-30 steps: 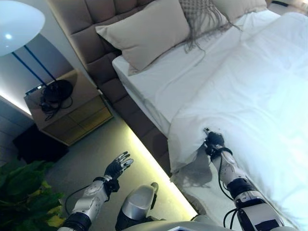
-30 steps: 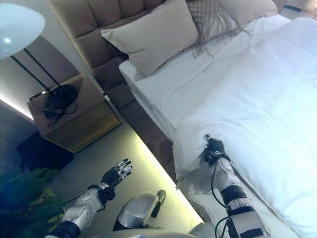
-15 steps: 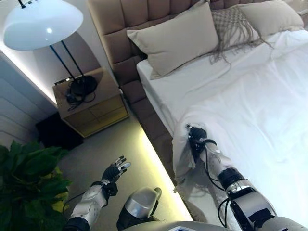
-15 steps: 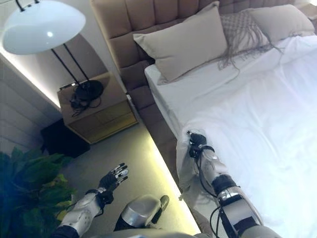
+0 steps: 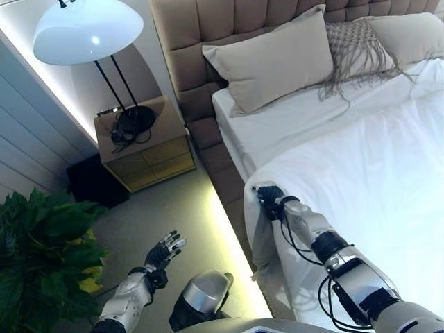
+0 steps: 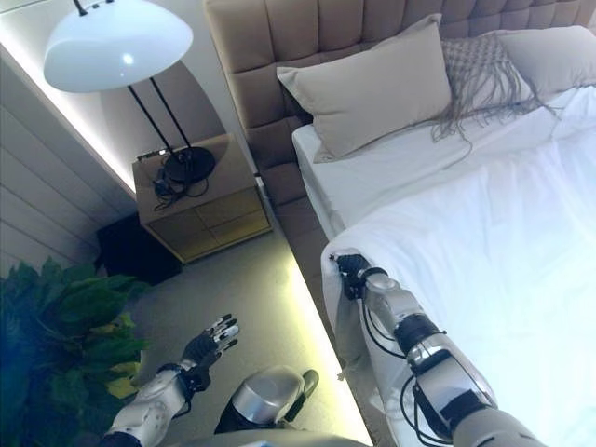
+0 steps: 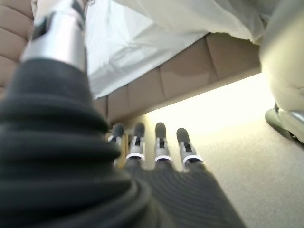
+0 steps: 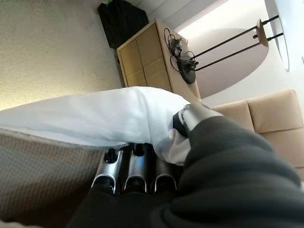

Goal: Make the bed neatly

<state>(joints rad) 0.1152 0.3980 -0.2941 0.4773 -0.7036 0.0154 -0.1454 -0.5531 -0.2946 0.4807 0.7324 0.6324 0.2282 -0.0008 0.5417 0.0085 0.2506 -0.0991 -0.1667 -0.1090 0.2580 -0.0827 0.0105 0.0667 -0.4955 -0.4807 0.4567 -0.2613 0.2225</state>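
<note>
**At the bed's near edge: right hand clamped on the duvet corner**

At about 9 o'clock in the head views stands a plant; at 11 o'clock a lamp rises over a nightstand. At 7 o'clock the left hand hangs over the floor, fingers straight and spread, holding nothing; its wrist view shows the dark fingertips in a row, pointing at the bed base.

Just right of centre, the right hand has its fingers curled round the corner of the white duvet. Its wrist view shows the cloth bunched between fingers and thumb. The corner sits at the bed's side edge, well short of the pillows; below it a flap hangs down the side. From 12 to 2 o'clock a large pillow, a fringed cushion and a second pillow lean on the headboard, with a band of bare sheet between them and the duvet's top edge.

The step in hand looks like drawing the corner toward the headboard. To do it well, I would keep the pinch firm, lift the corner slightly so it slides rather than drags, and pull toward 12 o'clock, along the bed's side, so the edge stays square. A slanted pull would likely leave a diagonal ridge. The hanging flap should then be smoothed.
</note>
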